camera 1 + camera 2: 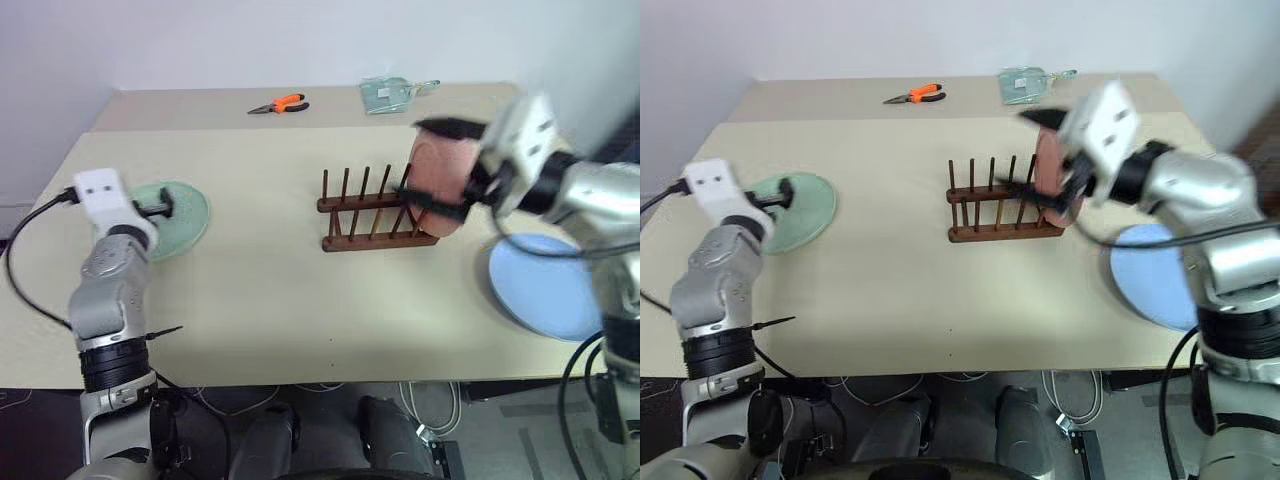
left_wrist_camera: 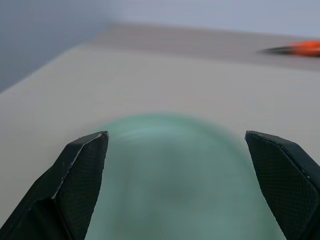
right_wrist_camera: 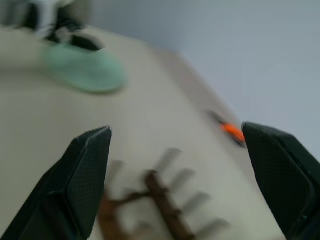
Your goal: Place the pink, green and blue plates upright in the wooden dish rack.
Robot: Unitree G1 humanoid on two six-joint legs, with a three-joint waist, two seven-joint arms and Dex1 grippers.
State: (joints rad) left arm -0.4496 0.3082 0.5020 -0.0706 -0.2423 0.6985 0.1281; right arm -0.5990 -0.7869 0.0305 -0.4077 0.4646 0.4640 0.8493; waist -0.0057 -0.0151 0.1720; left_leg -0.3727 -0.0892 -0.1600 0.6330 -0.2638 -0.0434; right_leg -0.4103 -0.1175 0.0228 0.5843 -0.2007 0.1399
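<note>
From the head views we've got the salmon pink plate (image 1: 437,178) upright in the dark wooden rack (image 1: 372,212), green plate (image 1: 176,220) and blue plate (image 1: 545,285) flat on the desk (image 1: 300,290), while both wrist views show the left fingers (image 2: 80,170) and right fingers (image 3: 87,165) spread wide, empty.

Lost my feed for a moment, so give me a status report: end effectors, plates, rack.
Both end effectors open: left over green plate, right above rack. Pink plate upright in rack's right end. Blue plate flat on table. Nothing blocking.
</note>
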